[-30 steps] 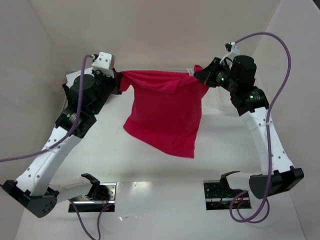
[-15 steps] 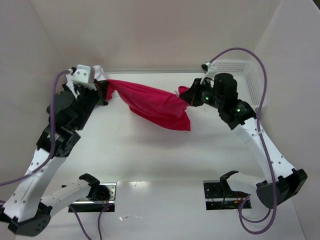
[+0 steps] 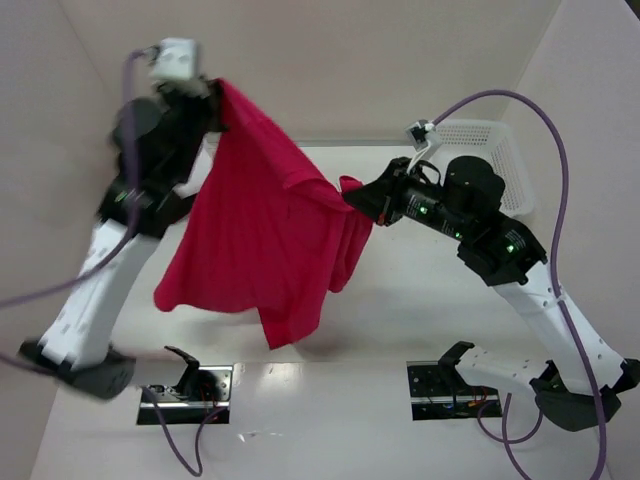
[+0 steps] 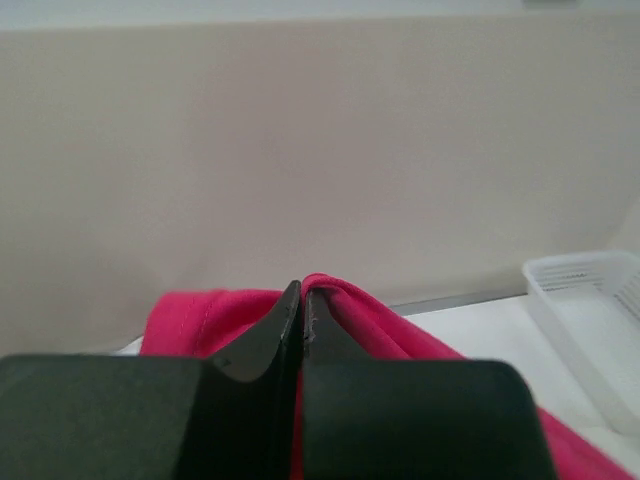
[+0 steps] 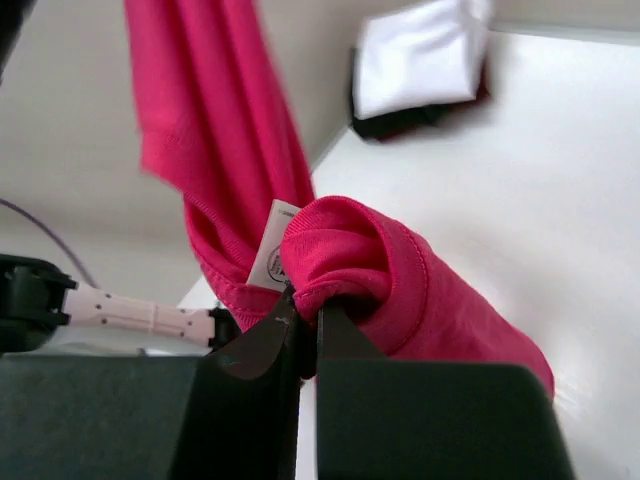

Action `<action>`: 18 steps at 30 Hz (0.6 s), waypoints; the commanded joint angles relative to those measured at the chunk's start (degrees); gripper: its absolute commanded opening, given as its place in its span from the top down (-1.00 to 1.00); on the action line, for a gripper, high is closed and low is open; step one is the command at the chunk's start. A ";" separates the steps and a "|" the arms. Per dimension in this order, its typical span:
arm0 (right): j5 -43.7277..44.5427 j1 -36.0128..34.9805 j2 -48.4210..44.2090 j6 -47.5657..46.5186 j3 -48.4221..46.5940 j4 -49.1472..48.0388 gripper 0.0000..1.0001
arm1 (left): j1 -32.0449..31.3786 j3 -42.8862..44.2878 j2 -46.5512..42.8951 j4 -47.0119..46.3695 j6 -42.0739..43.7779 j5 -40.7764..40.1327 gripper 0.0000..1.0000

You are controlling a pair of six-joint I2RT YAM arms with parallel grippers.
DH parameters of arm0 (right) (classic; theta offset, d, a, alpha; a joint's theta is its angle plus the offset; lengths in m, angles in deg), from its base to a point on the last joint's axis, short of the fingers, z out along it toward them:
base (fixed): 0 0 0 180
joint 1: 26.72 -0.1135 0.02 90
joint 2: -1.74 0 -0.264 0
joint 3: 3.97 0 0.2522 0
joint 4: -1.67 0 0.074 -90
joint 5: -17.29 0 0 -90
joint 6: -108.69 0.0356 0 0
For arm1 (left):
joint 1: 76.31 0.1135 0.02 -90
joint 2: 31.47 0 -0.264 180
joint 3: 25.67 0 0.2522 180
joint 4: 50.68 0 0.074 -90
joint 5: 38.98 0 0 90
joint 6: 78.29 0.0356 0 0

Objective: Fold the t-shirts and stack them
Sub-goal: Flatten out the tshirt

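Peering past its own fingers, the right wrist camera alone shows a folded white t-shirt [image 5: 420,55] lying on a black t-shirt [image 5: 400,122] on the table [image 5: 520,200]. The left gripper [image 3: 217,88], reared high at far left, and the right gripper [image 3: 351,200], reaching lower at centre, each clench an edge of the crimson t-shirt [image 3: 265,240], which hangs draped between them above the white tabletop. Beige walls [image 3: 350,60] enclose it, and a white mesh basket [image 3: 490,140] sits far right.

This is a robotics lab test cell: a white table [image 3: 430,320] boxed in by plain beige walls [image 3: 340,60]. Two robot arms, left [image 3: 95,290] and right [image 3: 545,300], stand by metal base plates [image 3: 215,385] at its near edge. Purple cables [image 3: 490,93] loop overhead, and a white mesh basket [image 3: 515,170] sits in the far corner.
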 commanded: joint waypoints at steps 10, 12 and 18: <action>22.49 3.60 -4.79 4.58 5.37 21.85 -1.00 | 0.01 46.20 58.74 9.73 -11.91 23.42 -0.98; 23.05 5.01 -2.60 1.32 3.85 18.79 -1.00 | 0.88 43.64 55.31 10.34 -11.90 22.27 -0.98; 20.32 6.86 3.39 -3.00 4.45 9.65 -1.00 | 4.40 20.56 34.26 6.94 -14.54 19.80 -0.98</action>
